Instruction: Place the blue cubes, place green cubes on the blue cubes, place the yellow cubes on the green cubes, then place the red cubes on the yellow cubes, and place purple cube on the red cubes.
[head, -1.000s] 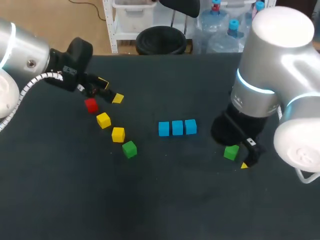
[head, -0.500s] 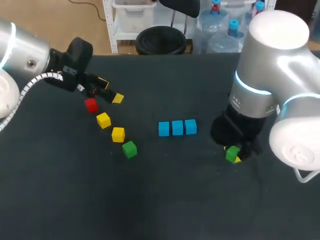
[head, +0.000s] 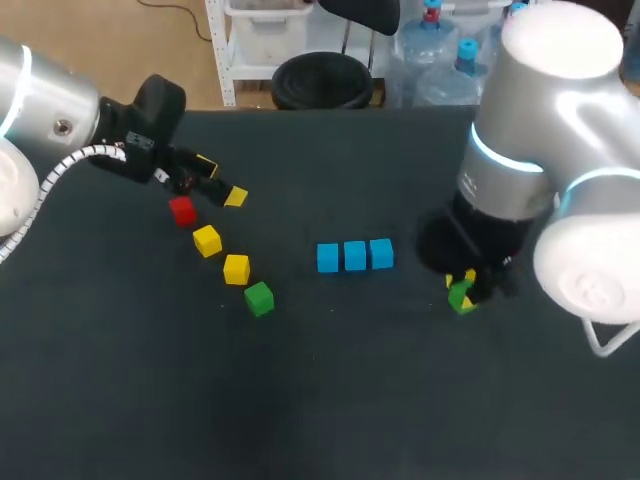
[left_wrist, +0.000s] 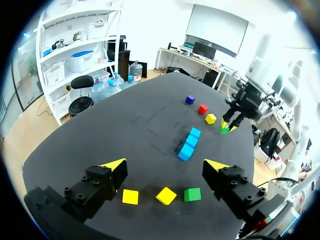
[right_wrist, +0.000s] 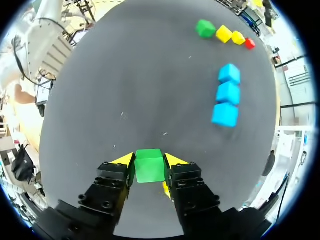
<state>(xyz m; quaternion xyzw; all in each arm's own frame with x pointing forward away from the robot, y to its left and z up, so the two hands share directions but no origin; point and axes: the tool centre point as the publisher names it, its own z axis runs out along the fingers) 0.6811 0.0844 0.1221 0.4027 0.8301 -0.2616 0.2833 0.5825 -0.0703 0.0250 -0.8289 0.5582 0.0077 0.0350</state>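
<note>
Three blue cubes (head: 354, 255) in row; right jaws clamp green cube (right_wrist: 149, 166).

Among the things here that lie outside the task is the table (head: 330, 410). Its top is a dark, near-black matte surface, flat and even in tone. In the head view its far edge runs straight across, and the top carries on out of view at the near edge and at both side edges. In the left wrist view 1 long edge shows, curving round to a corner. In the right wrist view 2 small pale flecks (right_wrist: 122, 115) lie near the middle of the top, apart from each other; what they are cannot be told.
</note>
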